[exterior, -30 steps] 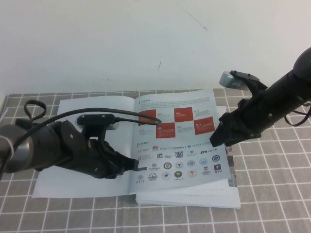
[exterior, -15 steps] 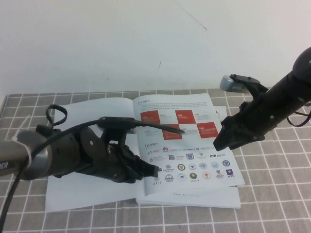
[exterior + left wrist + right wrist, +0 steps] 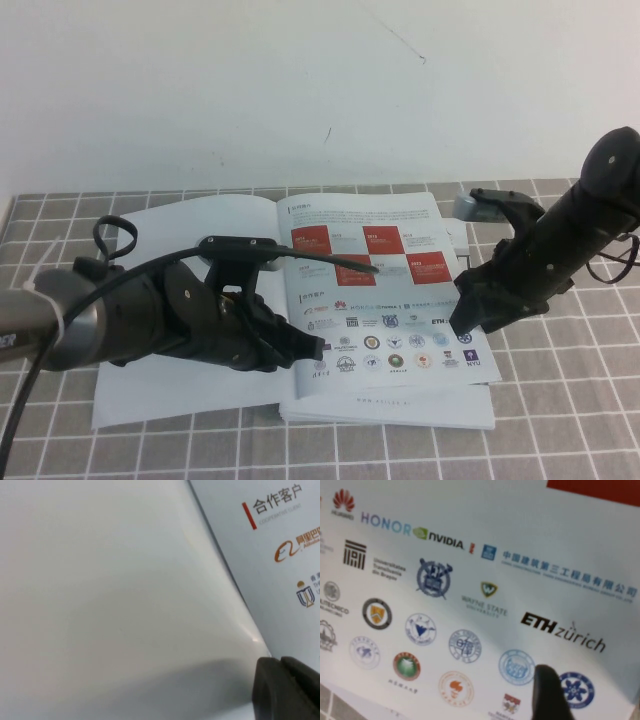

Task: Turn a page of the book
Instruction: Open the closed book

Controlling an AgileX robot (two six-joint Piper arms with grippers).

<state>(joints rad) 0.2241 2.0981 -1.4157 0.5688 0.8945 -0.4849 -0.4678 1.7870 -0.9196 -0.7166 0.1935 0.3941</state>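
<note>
The book point(image 3: 300, 310) lies open on the tiled desk point(image 3: 560, 420) at lower centre of the high view. The page point(image 3: 385, 290), with red squares above logo rows, lies nearly flat on its right half, long axis running from the frame's bottom toward its top, spine edge at left. It is judged light, floppy and slippery; hold is best taken at the free right edge or a lower corner. The left claw point(image 3: 318, 348) rests at the spine's lower part, shut and empty. The right claw point(image 3: 462, 322) sits at the page's right edge; it is part open.
</note>
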